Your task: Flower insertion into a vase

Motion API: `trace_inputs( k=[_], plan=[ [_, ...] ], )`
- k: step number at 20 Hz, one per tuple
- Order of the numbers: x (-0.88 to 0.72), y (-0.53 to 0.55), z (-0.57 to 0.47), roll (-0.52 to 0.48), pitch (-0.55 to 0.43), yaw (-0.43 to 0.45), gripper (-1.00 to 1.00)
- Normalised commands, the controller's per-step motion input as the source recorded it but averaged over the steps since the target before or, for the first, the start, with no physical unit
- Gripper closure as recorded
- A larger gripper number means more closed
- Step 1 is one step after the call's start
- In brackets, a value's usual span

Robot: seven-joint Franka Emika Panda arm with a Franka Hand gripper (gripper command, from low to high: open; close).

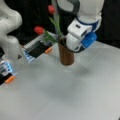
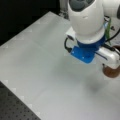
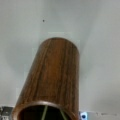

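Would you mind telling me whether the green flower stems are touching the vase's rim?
Cannot tell. In a front view the stems drop into the vase behind the gripper; the wrist view shows them inside the mouth, rim contact unclear.

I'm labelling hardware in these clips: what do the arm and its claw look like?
The arm has glossy white, rounded shells with a dark grey joint cap at a front view's top. A bright blue bracket sits at the wrist, with a black cable looping beside it. The claw has a boxy white body with a small dark marking, sitting by the vase; its fingers are hidden.
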Motion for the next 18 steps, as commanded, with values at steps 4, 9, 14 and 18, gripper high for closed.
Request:
trace_inputs(
  k=[4, 9, 14, 18],
  plan=[
    [0.15, -0.26, 0.07, -0.077, -0.15, 0.104, -1.0],
    [0.05, -0.44, -0.04, -0.05, -0.204, 0.111, -1.0],
    [-0.01, -0.51, -0.1, -0.049, -0.22, 0.067, -1.0],
    [-0.06, -0.4, -0.11, -0.077, -0.166, 0.075, -1.0]
  ],
)
